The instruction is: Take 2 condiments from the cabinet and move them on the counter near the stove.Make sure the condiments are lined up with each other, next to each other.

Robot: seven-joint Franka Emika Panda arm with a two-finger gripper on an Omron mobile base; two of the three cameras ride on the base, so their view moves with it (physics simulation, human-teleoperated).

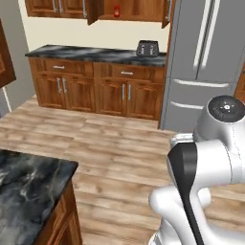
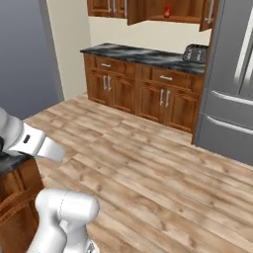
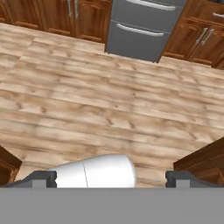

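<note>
Hand view: the gripper [image 3: 111,178] hangs over bare wooden floor [image 3: 87,100], its two dark fingertips [image 3: 41,178] spread wide apart with nothing between them. In the left base view the red ketchup bottle [image 1: 116,11] stands upright on the shelf inside the open cabinet [image 1: 139,12], above the far counter [image 1: 86,52], where a small dark toaster [image 1: 147,48] sits. Its label is probably too small to read. A steel fridge [image 1: 206,62] stands beside that counter.

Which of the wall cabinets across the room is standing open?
The wall cabinet directly above the toaster: its doors hang open, showing the red ketchup bottle on its shelf. The one left of it is closed.
</note>
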